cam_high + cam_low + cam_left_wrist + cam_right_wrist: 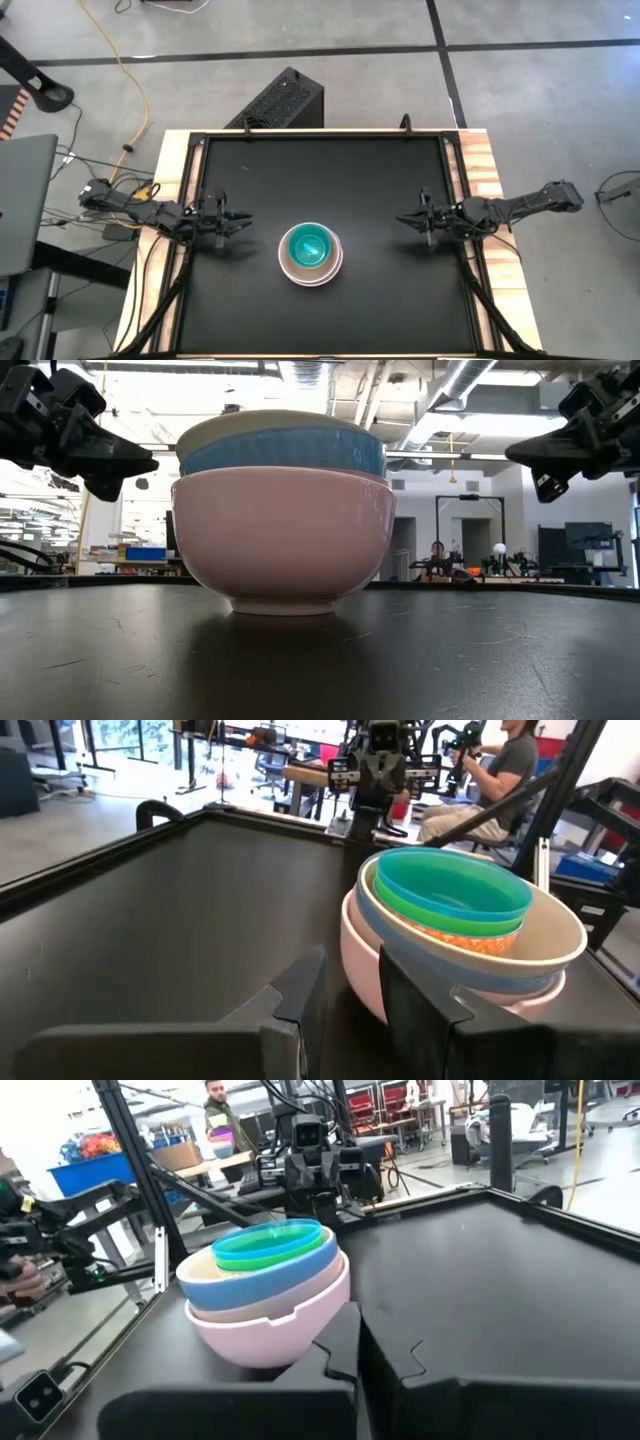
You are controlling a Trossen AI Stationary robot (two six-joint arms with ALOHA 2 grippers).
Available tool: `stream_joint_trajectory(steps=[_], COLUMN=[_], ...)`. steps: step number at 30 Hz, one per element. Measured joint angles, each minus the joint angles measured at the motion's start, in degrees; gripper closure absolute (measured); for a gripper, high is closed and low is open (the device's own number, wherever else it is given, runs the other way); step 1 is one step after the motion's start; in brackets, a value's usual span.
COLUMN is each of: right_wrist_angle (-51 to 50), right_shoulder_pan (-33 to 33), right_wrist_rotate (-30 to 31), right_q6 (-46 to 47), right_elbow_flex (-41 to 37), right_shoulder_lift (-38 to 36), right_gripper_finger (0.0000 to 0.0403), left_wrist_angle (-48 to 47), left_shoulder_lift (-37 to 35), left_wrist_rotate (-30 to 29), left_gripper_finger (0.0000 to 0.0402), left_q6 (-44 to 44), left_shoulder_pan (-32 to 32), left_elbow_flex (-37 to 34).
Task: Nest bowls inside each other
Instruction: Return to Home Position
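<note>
A nested stack of bowls [311, 254] stands on its foot near the middle of the black table top [330, 170], a little toward the near edge. The pink bowl [285, 540] is outermost, with blue [262, 1272] and cream-white rims inside it, then a green bowl [452, 900] and a small teal one [309, 246] innermost. My left gripper [246, 222] [350, 985] hangs level to the left of the stack, pointing at it, with a narrow gap between its fingers and nothing in it. My right gripper [403, 218] [358, 1342] hangs level to the right of the stack, its fingers shut, holding nothing.
A raised black rim [270, 820] runs around the table top. A black box [283, 100] stands on the floor beyond the far edge. Cables [110, 200] lie left of the table. People sit in the room behind [500, 770]. Bare table lies on the far side of the stack.
</note>
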State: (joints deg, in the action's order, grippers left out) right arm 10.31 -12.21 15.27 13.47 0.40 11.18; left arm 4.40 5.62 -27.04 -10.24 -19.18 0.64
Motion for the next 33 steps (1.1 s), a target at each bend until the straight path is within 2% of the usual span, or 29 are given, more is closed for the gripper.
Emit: stream_joint_trajectory(steps=[33], right_wrist_angle=[-6.51], right_shoulder_pan=[0.0], right_wrist_rotate=[-0.35], right_q6=[0.11], right_elbow_flex=[-0.07], right_shoulder_lift=[0.04], right_gripper_finger=[0.0377], left_wrist_angle=[0.0], left_shoulder_lift=[0.01], left_wrist_rotate=[-0.16], left_gripper_finger=[0.0317], left_q6=[0.96], left_shoulder_pan=[0.0], left_elbow_flex=[-0.02])
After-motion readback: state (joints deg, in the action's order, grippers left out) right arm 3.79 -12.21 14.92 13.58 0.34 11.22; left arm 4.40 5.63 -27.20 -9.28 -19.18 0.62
